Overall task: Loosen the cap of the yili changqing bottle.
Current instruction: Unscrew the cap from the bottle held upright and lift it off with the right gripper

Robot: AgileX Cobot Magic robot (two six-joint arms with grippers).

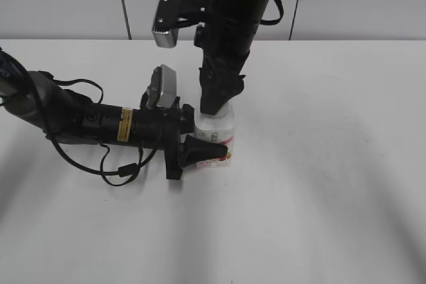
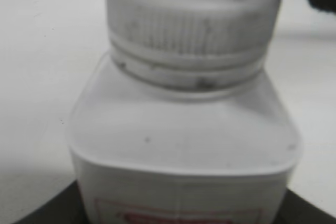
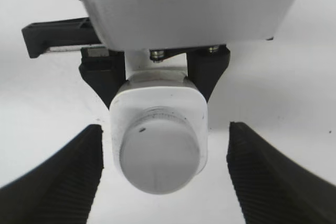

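The yili changqing bottle (image 1: 219, 139) is stood upright near the middle of the white tabletop (image 1: 333, 164), with the cap (image 3: 159, 153) seated on its neck. The left arm is laid low and nearly level across the tabletop from the left edge, and its left tool (image 1: 208, 149) is pinched on the body of the bottle, one dark finger being seen across the pink-red label. The right arm is brought down almost vertically from above, so that the right tool (image 1: 221, 104) is hung directly over the cap. In the right wrist view its two ribbed fingers (image 3: 63, 179) are spread wide, one on each side of the cap, and neither is touching it.
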